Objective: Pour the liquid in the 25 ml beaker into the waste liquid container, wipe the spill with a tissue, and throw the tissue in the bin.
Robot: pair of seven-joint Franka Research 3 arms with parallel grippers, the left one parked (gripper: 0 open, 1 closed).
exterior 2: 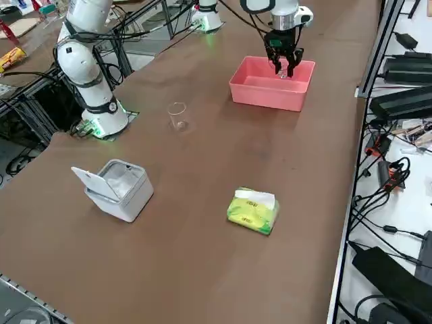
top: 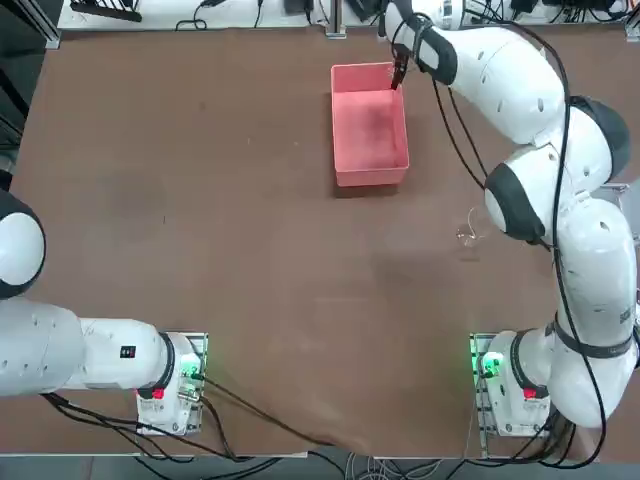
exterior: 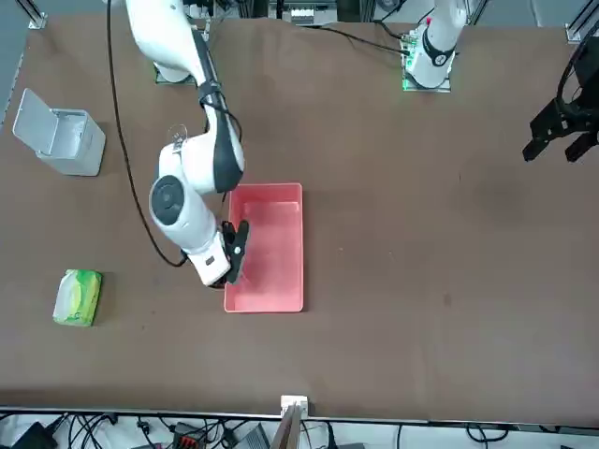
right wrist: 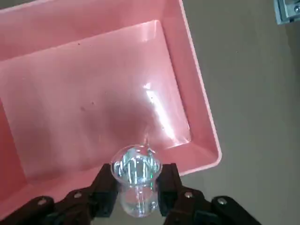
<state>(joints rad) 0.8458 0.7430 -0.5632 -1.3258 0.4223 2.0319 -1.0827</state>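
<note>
Beaker first: the 25 ml beaker [right wrist: 136, 185] is tiny clear glass, so you should treat it as light, rigid, slick and easy to crack if squeezed hard. You hold it best across its round wall, about mid-height, which is where the grip sits now. It is tipped, mouth turned toward the inside of the pink waste liquid container [right wrist: 201, 105], and it hangs over that tray's long side wall on the robot's right. A thin thread of liquid seems to run from its lip into the tray.

Your right gripper [right wrist: 136, 190] is closed narrowly on the beaker, one black finger [right wrist: 105, 190] on each side of the glass, pads touching it. Nothing else touches the fingers; they sit just above the tray rim.

Further out on the robot's right side you have a larger glass beaker [exterior 2: 177, 115], the green tissue pack [exterior 2: 253, 210] and the small white bin [exterior 2: 118, 188] with its lid open, all well apart from the tray.
</note>
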